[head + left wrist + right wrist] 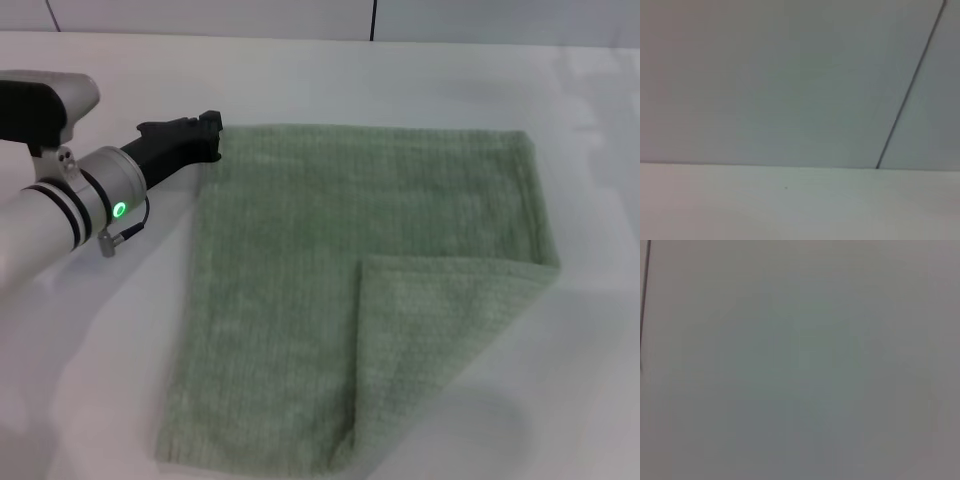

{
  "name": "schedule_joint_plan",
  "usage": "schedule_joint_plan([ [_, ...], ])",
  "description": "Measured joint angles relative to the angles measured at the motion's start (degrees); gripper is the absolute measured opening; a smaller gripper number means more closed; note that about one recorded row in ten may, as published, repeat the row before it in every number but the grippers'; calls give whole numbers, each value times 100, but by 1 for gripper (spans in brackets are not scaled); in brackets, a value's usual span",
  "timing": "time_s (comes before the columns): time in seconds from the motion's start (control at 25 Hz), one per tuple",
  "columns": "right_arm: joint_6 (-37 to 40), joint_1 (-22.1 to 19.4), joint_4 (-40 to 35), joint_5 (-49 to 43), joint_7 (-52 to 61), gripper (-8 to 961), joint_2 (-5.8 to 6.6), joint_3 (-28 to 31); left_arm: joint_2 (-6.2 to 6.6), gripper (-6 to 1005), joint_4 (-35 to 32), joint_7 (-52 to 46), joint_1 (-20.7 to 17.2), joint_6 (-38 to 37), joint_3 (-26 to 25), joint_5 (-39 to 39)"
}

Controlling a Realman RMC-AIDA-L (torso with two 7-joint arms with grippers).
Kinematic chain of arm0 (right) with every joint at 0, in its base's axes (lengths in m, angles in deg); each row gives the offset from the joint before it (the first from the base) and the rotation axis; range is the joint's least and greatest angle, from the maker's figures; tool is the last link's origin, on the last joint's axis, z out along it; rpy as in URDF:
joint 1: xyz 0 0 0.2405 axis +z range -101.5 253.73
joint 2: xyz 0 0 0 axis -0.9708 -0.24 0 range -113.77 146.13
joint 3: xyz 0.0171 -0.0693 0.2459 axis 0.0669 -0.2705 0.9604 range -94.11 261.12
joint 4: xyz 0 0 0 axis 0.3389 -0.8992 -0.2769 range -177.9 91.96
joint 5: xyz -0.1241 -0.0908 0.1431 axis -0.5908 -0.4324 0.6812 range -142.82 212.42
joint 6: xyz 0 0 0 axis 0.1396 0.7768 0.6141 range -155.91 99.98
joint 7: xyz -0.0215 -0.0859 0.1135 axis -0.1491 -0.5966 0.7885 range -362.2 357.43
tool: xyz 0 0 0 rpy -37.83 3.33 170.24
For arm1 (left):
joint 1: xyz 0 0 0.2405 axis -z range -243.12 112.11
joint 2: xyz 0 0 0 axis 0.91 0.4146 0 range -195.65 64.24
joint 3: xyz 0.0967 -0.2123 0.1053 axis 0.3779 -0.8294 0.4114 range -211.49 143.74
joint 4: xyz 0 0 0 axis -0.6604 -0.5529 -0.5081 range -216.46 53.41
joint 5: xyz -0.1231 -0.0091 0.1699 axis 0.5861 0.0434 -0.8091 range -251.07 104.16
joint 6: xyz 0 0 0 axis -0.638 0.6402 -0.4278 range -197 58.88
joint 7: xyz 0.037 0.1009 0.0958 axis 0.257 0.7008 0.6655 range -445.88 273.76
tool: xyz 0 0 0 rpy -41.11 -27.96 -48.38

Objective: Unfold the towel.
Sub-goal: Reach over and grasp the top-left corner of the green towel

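1. White table [90,380]: fills most of the head view; pale wall panels at the far edge, split by a dark vertical seam [373,20]; the left wrist view shows only the table edge, the wall and a slanted seam; the right wrist view shows plain wall with a dark line at one border.
2. Towel [290,290]: sage-green terry, lying flat on the table at centre, running from the far middle toward the near edge of the head view; far hem straight; fine ribs visible across the surface.
3. Folded corner [440,340]: the towel's near-right corner is turned over onto the cloth, making a triangular flap; its point reaches roughly mid-towel; the fold line runs diagonally from the right edge down to the near hem.
4. Left arm: silver forearm with black bands and a green light [119,210], entering from the left of the head view, low over the table.
5. Left gripper [210,135]: black, at the towel's far-left corner, touching or just beside the hem; clenched or released, cannot tell.
6. Right gripper: not seen in any view.
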Motion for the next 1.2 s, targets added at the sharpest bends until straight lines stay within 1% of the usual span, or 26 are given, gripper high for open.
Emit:
schedule_joint_plan([
  [0.2, 1, 11, 0, 0, 0, 712, -7, -62, -115, 6, -169, 152, 143, 84, 1, 0],
  [0.36, 1, 16, 0, 0, 1, 712, -7, -67, -176, 6, -174, 333, 218, 280, 8, 0],
  [0.56, 1, 27, -1, 0, 17, 712, -6, -69, -291, 6, -183, 700, 281, 470, -43, 5],
  [0.8, 1, 44, -1, 0, 27, 712, -12, -73, -324, 6, -196, 763, 331, 584, -65, 9],
  [1.04, 1, 44, -1, 0, 46, 712, -14, -146, -375, 6, -242, 1127, 354, 760, -345, 10],
  [1.2, 1, 45, -1, 0, 49, 712, -15, -196, -381, 7, -218, 1208, 356, 797, -368, 10],
])
